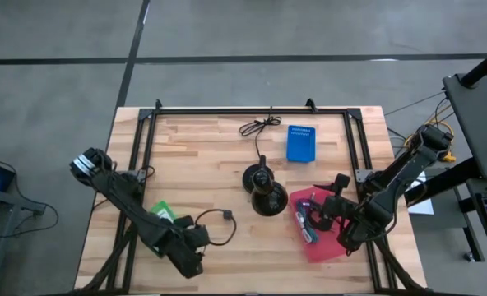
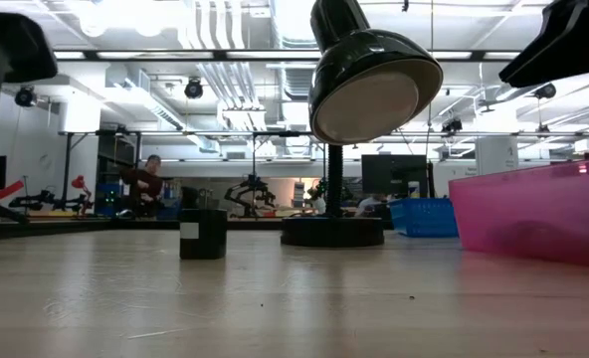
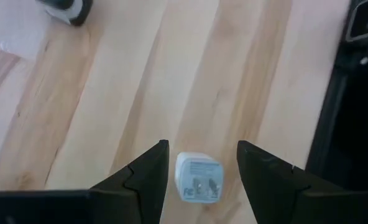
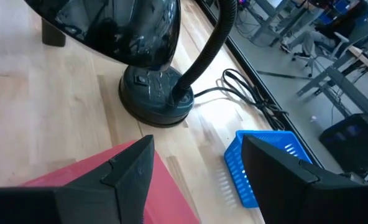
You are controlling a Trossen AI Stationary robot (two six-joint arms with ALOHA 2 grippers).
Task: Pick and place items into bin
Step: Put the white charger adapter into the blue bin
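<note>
Around the wooden counter lies grey floor crossed by dark lines, and beyond it an open workshop with ceiling lights, ducts, benches and a seated person.

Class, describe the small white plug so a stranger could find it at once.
Start at the wooden table and follow the left arm to its gripper. The white plug lies between its open fingers. It alone is white and boxy, with grey print on top.
</note>
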